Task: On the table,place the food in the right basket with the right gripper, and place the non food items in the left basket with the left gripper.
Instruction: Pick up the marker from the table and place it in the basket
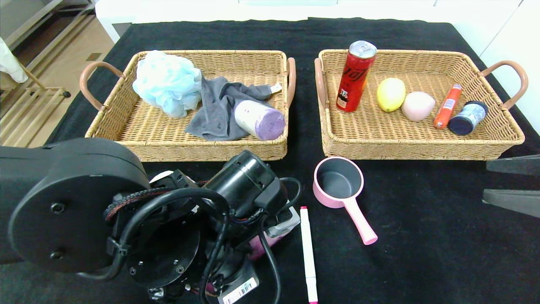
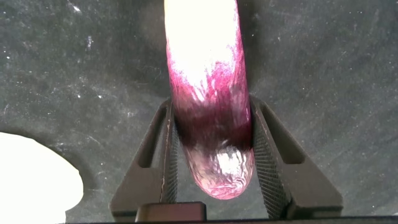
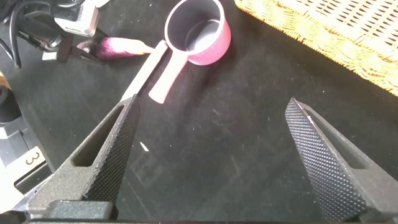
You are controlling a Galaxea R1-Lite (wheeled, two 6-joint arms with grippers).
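A glossy magenta tube point(image 2: 208, 93) lies on the black cloth near the table's front edge. My left gripper point(image 2: 211, 106) has its two pads pressed against the tube's sides, close to its rounded end. In the head view my left arm covers the gripper, and only a bit of the tube point(image 1: 258, 249) shows. A white marker with pink ends point(image 1: 308, 249) and a pink saucepan point(image 1: 339, 182) lie to the right of it. My right gripper point(image 3: 212, 104) hangs open over bare cloth at the right edge point(image 1: 510, 185), holding nothing.
The left basket point(image 1: 211, 53) holds a blue bath pouf point(image 1: 166, 82), a grey cloth point(image 1: 219, 105) and a purple roll point(image 1: 259, 119). The right basket point(image 1: 422, 52) holds a red can point(image 1: 354, 76), a lemon point(image 1: 390, 94), a pink egg shape point(image 1: 417, 105), an orange sausage point(image 1: 447, 105) and a blue jar point(image 1: 468, 117).
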